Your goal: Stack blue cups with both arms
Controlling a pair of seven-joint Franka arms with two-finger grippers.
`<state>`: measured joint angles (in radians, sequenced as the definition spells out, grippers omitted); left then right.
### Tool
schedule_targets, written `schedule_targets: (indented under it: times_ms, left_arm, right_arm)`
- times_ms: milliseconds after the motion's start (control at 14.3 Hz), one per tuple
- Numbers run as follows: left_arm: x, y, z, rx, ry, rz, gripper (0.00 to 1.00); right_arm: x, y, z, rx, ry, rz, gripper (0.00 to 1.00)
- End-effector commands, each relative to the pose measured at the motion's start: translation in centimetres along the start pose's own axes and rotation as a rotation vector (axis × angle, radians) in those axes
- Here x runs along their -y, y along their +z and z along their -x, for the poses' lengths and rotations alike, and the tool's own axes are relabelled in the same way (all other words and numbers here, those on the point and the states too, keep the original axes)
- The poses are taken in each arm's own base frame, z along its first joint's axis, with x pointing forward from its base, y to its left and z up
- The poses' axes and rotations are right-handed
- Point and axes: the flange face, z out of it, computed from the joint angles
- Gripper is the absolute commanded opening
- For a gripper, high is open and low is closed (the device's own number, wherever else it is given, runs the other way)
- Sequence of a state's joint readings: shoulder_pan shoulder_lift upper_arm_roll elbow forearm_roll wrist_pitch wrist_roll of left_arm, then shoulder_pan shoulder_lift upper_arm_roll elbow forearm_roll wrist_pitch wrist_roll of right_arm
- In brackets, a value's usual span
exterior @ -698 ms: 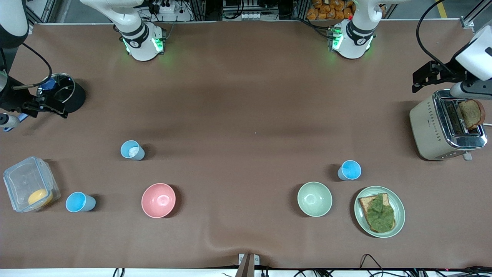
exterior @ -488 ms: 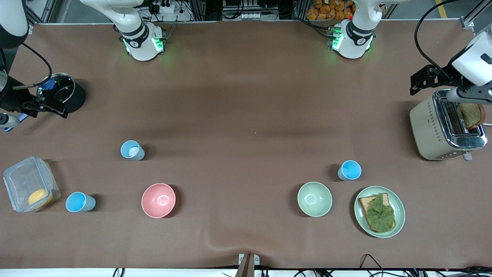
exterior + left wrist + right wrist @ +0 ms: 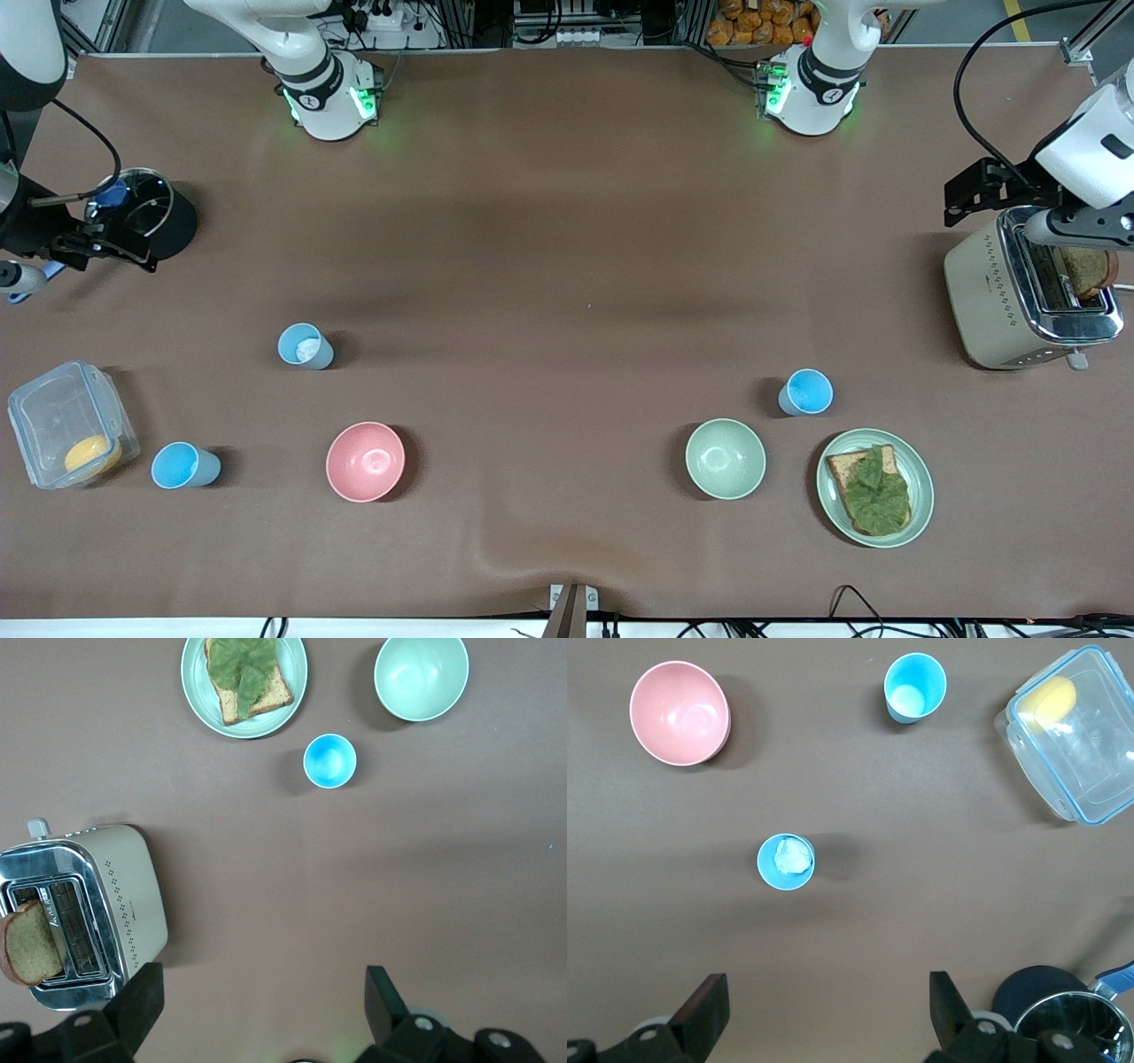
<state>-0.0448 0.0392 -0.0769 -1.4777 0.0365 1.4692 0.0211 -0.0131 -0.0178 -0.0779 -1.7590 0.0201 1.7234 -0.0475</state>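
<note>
Three blue cups stand upright and apart on the brown table. One with a whitish inside (image 3: 305, 346) is toward the right arm's end and also shows in the right wrist view (image 3: 786, 862). A second (image 3: 184, 466) stands beside the clear box, nearer the front camera (image 3: 915, 687). The third (image 3: 805, 392) stands toward the left arm's end (image 3: 330, 761). My left gripper (image 3: 974, 186) hangs open and empty high beside the toaster (image 3: 261, 1001). My right gripper (image 3: 106, 246) hangs open and empty high by the black pot (image 3: 824, 1010).
A pink bowl (image 3: 365, 462) and a green bowl (image 3: 725, 458) stand near the front. A plate (image 3: 921, 470) holds toast with lettuce. A toaster (image 3: 992, 292) with a bread slice, a clear lidded box (image 3: 62, 416) and a black pot (image 3: 168, 221) stand at the table's ends.
The left arm's wrist has shifted slightly over the toaster and now covers part of the bread slice. The right arm and the cups have not moved.
</note>
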Motion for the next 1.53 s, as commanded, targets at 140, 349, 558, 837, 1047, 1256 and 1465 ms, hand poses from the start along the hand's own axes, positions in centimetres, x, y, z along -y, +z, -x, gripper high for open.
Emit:
schedule_targets:
  times_ms: [140, 349, 558, 837, 1047, 1256, 1465]
  left_arm:
    - [0.4, -0.3, 0.1, 0.019, -0.003, -0.017, 1.0]
    - [0.3, 0.7, 0.7, 0.094, 0.001, -0.014, 1.0]
    - [-0.6, 2.5, -0.5, 0.125, 0.008, -0.021, 1.0]
    - [-1.2, 7.8, -3.3, 0.216, 0.022, -0.012, 1.0]
    - [-1.7, 14.1, -5.9, 0.31, 0.022, -0.005, 1.0]
    - [-1.2, 19.6, -8.4, 0.332, 0.016, 0.01, 1.0]
    - [-1.9, 27.2, -11.0, 0.354, 0.022, 0.005, 1.0]
  right_arm:
    - [0.1, -0.2, 0.0, 0.003, 0.019, -0.018, 1.0]
    - [0.2, 0.0, -0.1, 0.006, 0.017, -0.018, 1.0]
    - [0.7, 2.8, -0.9, 0.066, 0.005, -0.015, 1.0]
    - [0.5, 9.9, -3.0, 0.19, 0.014, -0.014, 1.0]
    - [1.2, 14.3, -4.5, 0.213, 0.03, -0.061, 1.0]
    - [2.4, 21.0, -5.3, 0.224, 0.018, -0.056, 1.0]
    - [3.4, 25.6, -5.1, 0.208, 0.037, -0.086, 1.0]
